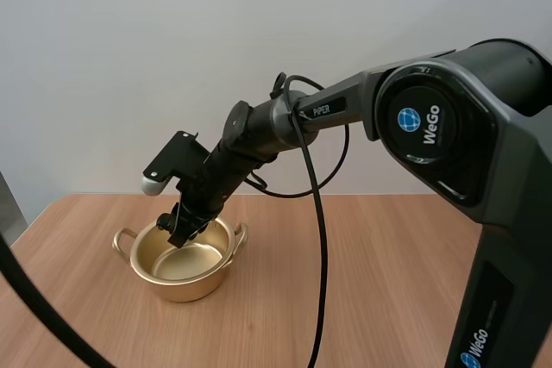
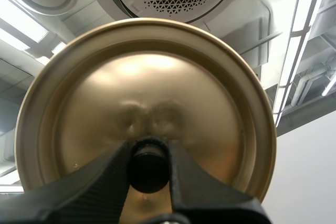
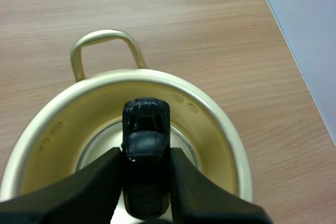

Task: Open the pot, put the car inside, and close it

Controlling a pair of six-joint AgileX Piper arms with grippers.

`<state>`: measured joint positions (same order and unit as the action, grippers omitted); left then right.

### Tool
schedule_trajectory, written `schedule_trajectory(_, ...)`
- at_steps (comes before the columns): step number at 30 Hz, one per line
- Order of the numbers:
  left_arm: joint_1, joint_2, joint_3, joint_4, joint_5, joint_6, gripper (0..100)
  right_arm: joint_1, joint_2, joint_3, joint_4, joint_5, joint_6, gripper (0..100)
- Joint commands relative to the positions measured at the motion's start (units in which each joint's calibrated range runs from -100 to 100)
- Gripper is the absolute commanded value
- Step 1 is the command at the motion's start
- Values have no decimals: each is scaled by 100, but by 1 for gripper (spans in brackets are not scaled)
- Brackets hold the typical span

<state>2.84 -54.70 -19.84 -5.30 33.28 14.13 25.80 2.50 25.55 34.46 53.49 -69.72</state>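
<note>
- The car [image 3: 146, 129] is clamped between the fingers of the right pincer [image 3: 145, 153], nose pointing out past the tips, right over the open pot [image 3: 58, 129].
- The pot floor sits straight below the tips, with one loop handle [image 3: 102, 40] just beyond them.
- Best play here, I'd say: dip a touch lower inside the rim, stay centred off the walls, then part the fingers gently so the car drops short and doesn't bounce.
- The right arm [image 1: 285, 118] stretches forward across the table [image 1: 388, 282], its wrist angled steeply down into the pot's mouth.
- The left pincer [image 2: 149, 156] grips the black knob [image 2: 149, 174] of the lid [image 2: 147, 93], holding it up ready for closing.
</note>
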Motion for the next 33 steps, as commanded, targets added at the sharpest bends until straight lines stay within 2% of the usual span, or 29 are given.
schedule_trajectory(1, 1, 7, 4, 5, 10, -6, 0, 180, 48, -1, -570, -126, 183, 0)
schedule_trajectory(7, 1, 7, 4, 5, 10, -6, 0, 435, 432, -1, -1932, -438, 879, 0)
schedule_trajectory(10, 1, 7, 4, 5, 10, -6, 0, 460, 608, -1, -2331, -668, 1168, 0)
schedule_trajectory(19, 1, 7, 4, 19, 88, -6, 0, 460, 863, -1, -2915, -918, 1475, 0)
schedule_trajectory(33, 1, 7, 4, 19, 127, -6, 0, 460, 999, -1, -2913, -919, 1476, 0)
